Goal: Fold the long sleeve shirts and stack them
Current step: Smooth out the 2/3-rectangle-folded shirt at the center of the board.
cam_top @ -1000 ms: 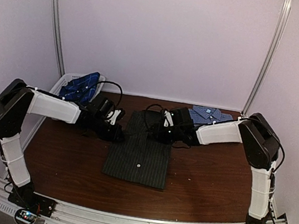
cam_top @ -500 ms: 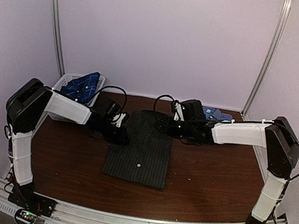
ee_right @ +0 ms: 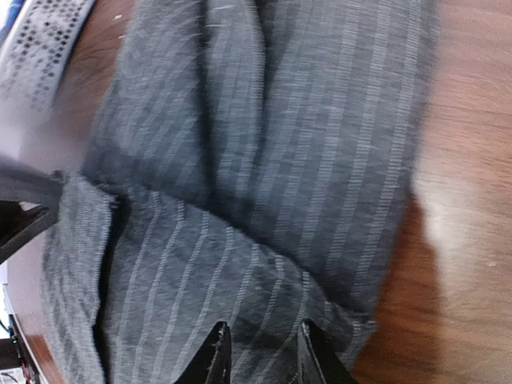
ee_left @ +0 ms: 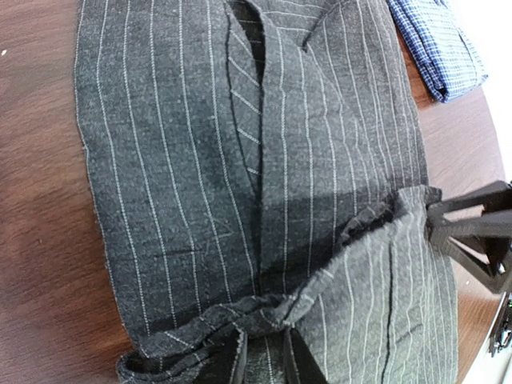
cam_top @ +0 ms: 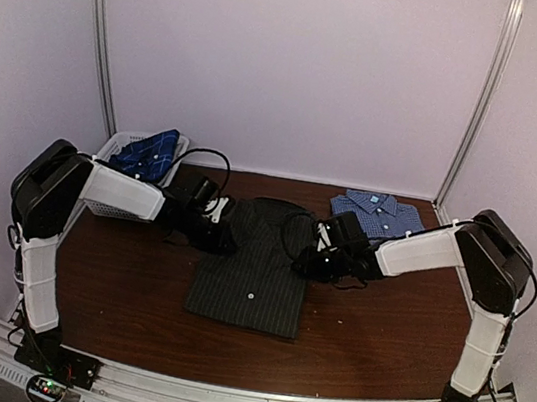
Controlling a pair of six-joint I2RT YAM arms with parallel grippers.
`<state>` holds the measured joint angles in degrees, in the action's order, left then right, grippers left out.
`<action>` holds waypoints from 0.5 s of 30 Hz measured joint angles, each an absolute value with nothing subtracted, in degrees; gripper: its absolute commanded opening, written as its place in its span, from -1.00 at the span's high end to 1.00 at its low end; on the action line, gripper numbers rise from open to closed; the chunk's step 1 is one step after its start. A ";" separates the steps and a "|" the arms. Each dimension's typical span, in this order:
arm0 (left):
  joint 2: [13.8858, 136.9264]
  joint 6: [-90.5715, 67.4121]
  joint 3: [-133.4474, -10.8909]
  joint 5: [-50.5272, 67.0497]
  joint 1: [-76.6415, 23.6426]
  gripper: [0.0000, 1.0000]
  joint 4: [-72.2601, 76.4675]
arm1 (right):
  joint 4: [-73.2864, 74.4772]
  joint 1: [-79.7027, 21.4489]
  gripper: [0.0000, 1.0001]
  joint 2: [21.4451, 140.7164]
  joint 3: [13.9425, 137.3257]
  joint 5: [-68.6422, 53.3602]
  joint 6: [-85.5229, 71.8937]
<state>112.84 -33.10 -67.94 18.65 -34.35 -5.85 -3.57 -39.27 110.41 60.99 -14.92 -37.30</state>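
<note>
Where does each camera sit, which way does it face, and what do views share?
Top external: above and behind the bases, looking down on table, pinstripe shirt, left arm, right arm, left tool, right tool.
Left wrist: on the left arm, facing across the shirt toward the checked shirt; own fingers at bottom.
Right wrist: on the right arm, facing across the shirt toward the basket; own fingers at bottom.
Shared: both wrist views show the shirt and the other arm's tool.

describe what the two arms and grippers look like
The left arm and right arm have white links between bulky black joints, with black cables looping near the wrists. The left gripper and right gripper have slim black fingers.
</note>
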 measured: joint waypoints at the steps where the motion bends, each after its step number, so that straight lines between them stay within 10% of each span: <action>1: 112.84 -33.10 -68.05 18.63 -34.35 0.61 -5.93 | -3.46 -38.65 0.40 110.63 60.77 -14.92 -37.26; 15: 101.89 -33.04 -63.94 17.30 -32.88 0.29 -8.14 | 6.85 -44.31 0.23 107.24 69.45 -4.32 -34.65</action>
<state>101.89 -33.04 -63.94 17.30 -32.88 -8.14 6.85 -44.31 107.24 69.45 -4.32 -34.65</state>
